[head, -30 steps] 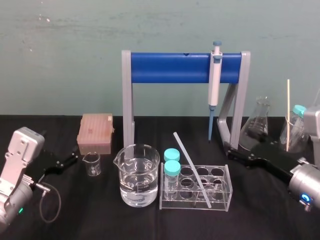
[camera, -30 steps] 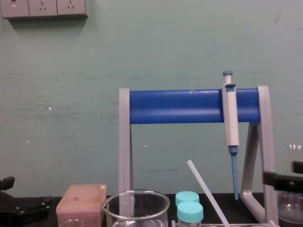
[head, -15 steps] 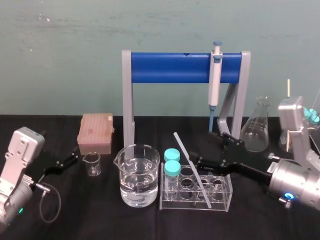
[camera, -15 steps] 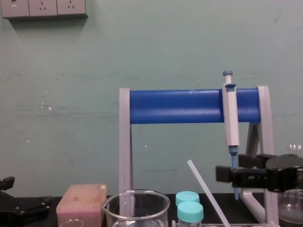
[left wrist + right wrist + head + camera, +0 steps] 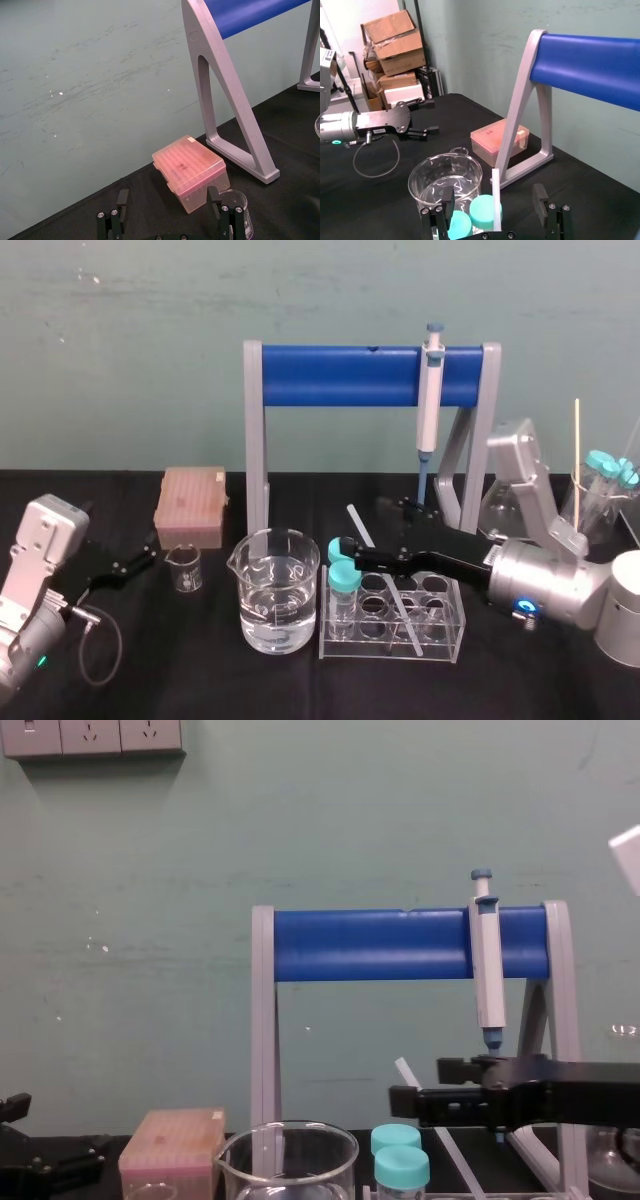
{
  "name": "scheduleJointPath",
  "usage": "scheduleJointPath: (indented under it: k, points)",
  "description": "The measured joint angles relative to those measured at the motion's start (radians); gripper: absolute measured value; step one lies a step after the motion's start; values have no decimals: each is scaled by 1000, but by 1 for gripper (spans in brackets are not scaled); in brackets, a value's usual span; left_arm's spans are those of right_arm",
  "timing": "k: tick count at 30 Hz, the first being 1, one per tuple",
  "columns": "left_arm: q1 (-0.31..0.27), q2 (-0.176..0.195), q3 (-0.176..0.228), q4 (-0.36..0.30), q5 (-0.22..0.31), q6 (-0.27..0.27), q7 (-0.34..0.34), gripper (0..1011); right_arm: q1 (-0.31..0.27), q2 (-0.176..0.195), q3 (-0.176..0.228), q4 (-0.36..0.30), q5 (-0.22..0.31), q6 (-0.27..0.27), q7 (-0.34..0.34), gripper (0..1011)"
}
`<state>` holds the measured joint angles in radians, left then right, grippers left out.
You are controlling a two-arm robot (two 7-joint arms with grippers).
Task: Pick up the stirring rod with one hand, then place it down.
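Two released end effectors: right end effector astride the leaning stirring rod, left end effector parked at left.

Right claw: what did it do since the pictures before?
The right gripper swung in leftward from the right and now sits open around the stirring rod, not gripping it. The rod still leans in the rack, and the left gripper stays parked on the left.
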<state>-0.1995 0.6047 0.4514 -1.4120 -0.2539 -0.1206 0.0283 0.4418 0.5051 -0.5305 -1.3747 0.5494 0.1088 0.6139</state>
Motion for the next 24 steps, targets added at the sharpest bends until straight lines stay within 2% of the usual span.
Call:
scheduleJointPath:
  k: [4,11,24]
  points:
    - [0,0,0,0,0,0,0,1000,29,-23,-19,38,-15,-3,10,1000]
    - [0,0,0,0,0,0,0,1000,51,-39,-36,73,-34,2,16,1000]
    - [0,0,0,0,0,0,0,1000,58,-49,-44,89,-58,5,7,1000]
